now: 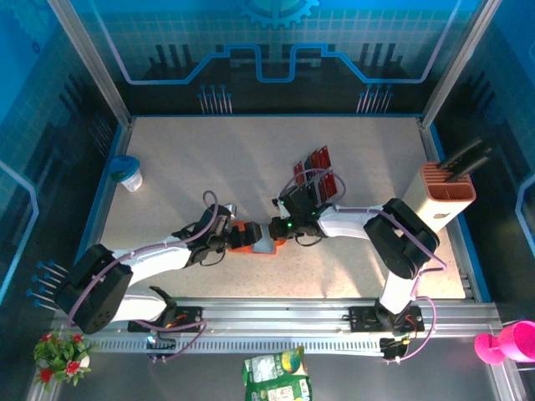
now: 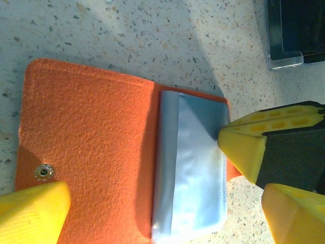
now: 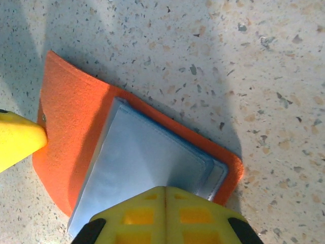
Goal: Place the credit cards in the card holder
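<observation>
Top external: holder [image 1: 249, 237] lies unfolded mid-table, cards [image 1: 320, 170] farther back; left gripper [image 2: 162, 218] is spread wide around it; right gripper [image 3: 165, 211] is closed tight, tips touching its grey inside

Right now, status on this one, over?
Left gripper open over card holder. Right gripper shut, tip on its sleeves. Credit cards out on the table beyond. No obstruction seen.

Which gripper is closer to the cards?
Right. The right gripper is at the holder's end that faces the cards. The left gripper is at the holder's other end, farther from them.
</observation>
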